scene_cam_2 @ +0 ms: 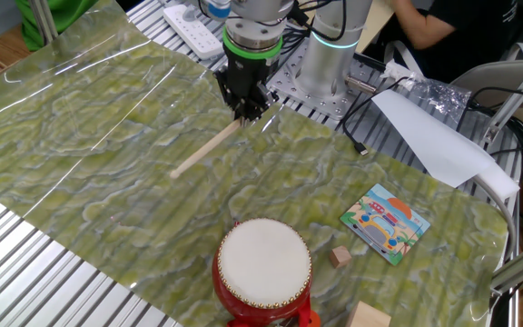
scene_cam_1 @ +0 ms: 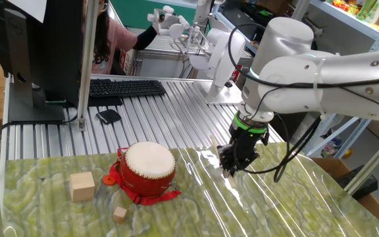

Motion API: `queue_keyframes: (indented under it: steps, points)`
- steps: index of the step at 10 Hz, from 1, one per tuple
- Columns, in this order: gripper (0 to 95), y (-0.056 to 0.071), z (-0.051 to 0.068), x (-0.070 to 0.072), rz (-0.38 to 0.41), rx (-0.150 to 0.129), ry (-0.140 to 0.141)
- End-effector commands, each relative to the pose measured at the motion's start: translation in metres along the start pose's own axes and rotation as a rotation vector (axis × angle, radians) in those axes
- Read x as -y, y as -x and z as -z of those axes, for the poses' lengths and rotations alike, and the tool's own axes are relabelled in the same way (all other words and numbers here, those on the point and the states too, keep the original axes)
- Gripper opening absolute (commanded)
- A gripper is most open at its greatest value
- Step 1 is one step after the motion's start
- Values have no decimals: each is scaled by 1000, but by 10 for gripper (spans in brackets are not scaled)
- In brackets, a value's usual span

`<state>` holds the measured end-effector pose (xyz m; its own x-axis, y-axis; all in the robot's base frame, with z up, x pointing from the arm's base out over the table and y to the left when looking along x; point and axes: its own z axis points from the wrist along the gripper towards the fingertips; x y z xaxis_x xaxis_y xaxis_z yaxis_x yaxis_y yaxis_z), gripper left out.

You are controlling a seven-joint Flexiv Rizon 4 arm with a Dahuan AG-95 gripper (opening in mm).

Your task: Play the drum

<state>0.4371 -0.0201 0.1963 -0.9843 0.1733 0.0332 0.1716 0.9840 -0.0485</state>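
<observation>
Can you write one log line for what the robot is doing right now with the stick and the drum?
tool: shut on stick, one end | stick: held in the air above green mat | drum: untouched, apart from stick

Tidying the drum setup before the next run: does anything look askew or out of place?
Nothing is spilled or broken. The small red toy drum with a cream head stands upright. The thin wooden stick is held in the air above the green mat, one end at the pincer, well apart from the drum.
</observation>
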Motion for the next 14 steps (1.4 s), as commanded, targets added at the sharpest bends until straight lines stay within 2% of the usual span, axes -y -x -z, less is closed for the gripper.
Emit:
queue_keyframes:
  steps: [1,3,4,5,12,14]
  points:
    - [0,1,0,-1,8,-5,7]
    - [0,1,0,-1,-5,-1,8]
    - [0,1,0,-1,-1,-12,21]
    - [0,1,0,-1,-17,-35,27]
    - [0,1,0,-1,-25,-36,37]
    - [0,1,0,-1,-33,-31,26]
